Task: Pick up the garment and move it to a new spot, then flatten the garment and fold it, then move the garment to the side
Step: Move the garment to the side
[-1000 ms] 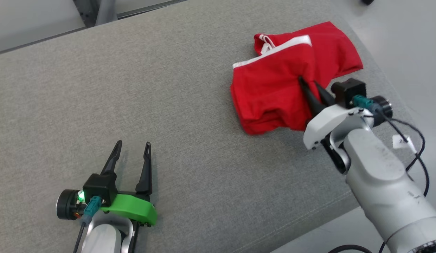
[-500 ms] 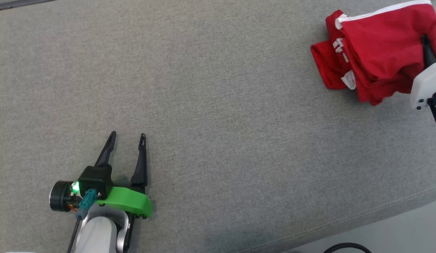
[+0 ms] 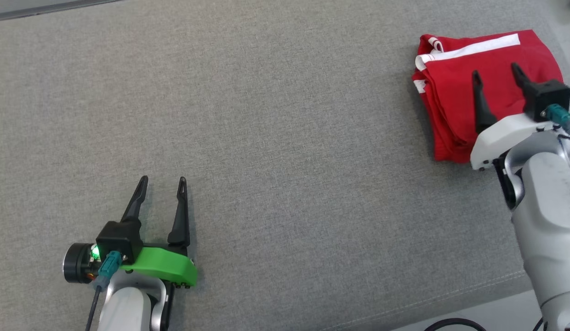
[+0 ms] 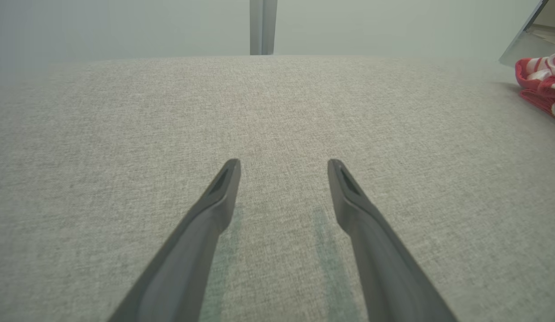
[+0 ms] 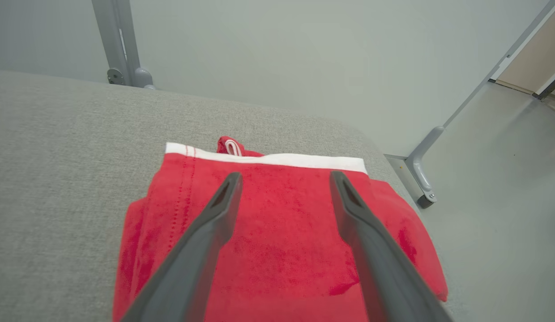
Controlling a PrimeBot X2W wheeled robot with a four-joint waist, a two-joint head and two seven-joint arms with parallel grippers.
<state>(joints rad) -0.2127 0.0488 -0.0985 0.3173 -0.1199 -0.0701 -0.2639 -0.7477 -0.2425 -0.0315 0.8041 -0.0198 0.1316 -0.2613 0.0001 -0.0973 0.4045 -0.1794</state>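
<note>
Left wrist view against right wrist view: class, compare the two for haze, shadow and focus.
Left wrist view: the grey woven fabric table top fades into pale haze at its far edge, with faint greenish shadows under the left gripper. Right wrist view: the folded red garment with a white band looks crisp, while the right gripper softens towards the lens.

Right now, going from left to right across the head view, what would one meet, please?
Left claw → bare table → garment
</note>
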